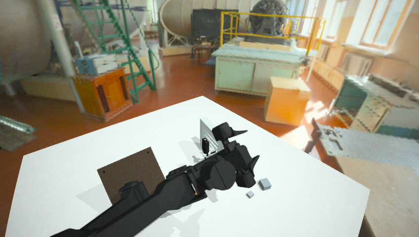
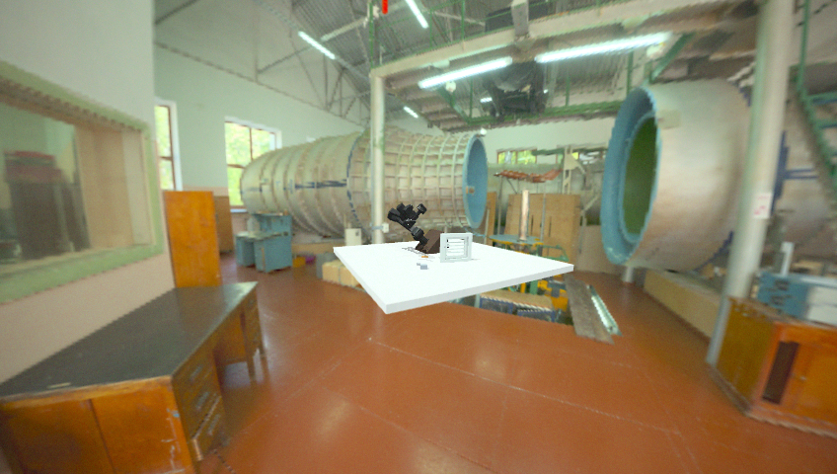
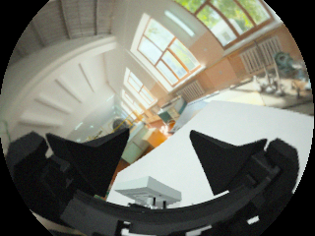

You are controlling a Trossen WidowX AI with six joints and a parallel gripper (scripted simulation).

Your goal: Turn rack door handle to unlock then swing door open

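Observation:
The rack's pale frame (image 1: 202, 124) (image 2: 443, 248) stands upright on the table; its top shows low in the wrist view (image 3: 148, 186). Pale slats show within it. The black handle (image 1: 205, 140) looks upright on the side toward the arm's base. The arm hides the lower part of the rack, and the door's angle cannot be told clearly. My gripper (image 1: 252, 143) (image 3: 160, 133) is wide open with nothing between its fingers. It is raised above the table, beyond the handle in the top view, with its fingers pointing away from the arm's base. No finger is at the handle.
A larger grey cube (image 1: 265, 183) and a smaller grey cube (image 1: 250, 194) lie on the white table (image 1: 323, 199) (image 2: 516, 273), to the right of the rack in the top view. A brown plate (image 1: 132, 164) lies near the arm's base. The arm (image 1: 173, 187) crosses over the table beside the rack.

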